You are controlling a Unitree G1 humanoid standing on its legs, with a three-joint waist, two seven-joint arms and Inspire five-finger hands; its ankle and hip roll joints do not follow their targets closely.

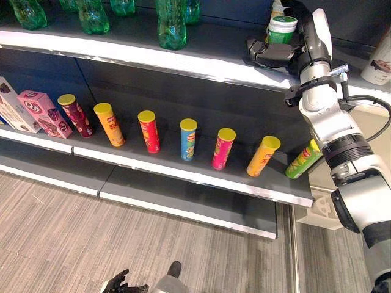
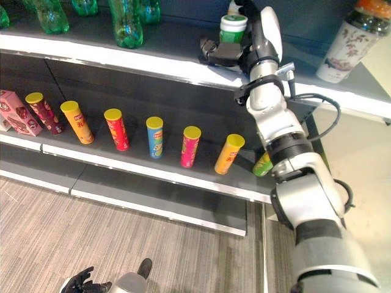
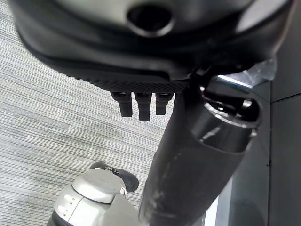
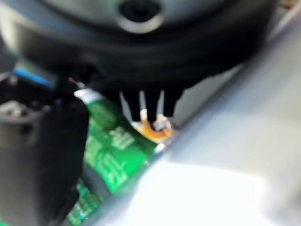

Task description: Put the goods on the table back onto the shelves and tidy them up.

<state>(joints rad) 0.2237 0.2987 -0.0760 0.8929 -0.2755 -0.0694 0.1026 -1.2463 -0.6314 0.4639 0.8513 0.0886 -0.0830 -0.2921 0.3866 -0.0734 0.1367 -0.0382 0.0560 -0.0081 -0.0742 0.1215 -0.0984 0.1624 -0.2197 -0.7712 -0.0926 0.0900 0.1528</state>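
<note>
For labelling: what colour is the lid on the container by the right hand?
White, on a green container; clearest in the right eye view.

A shop aisle: long grey metal shelves (image 1: 201, 174) carry a spaced row of colourful yellow-lidded snack tubes (image 1: 188, 139) and green plastic bottles (image 1: 171, 24)

Dark grey shelves (image 1: 201, 43) edged in bright silver are seen across the frame. Along the top edge, translucent green plastic bottles (image 1: 171, 24) are shown. On the middle shelf, yellow-lidded tubes are lined up: maroon (image 1: 75, 115), orange (image 1: 110, 124), red (image 1: 149, 131), light blue (image 1: 188, 139), pink (image 1: 223, 148), orange-yellow (image 1: 263, 155) and lime green (image 1: 303, 160). At the left edge a pink carton (image 1: 46, 113) patterned with purple is seen. At upper right, a green jar with a white lid (image 1: 281, 28) is shown beside the black right robot hand (image 1: 272, 54). A white bottle with a floral pattern (image 2: 348, 43) and an orange cap is seen. The floor (image 1: 61, 244) is striped grey-brown.
</note>
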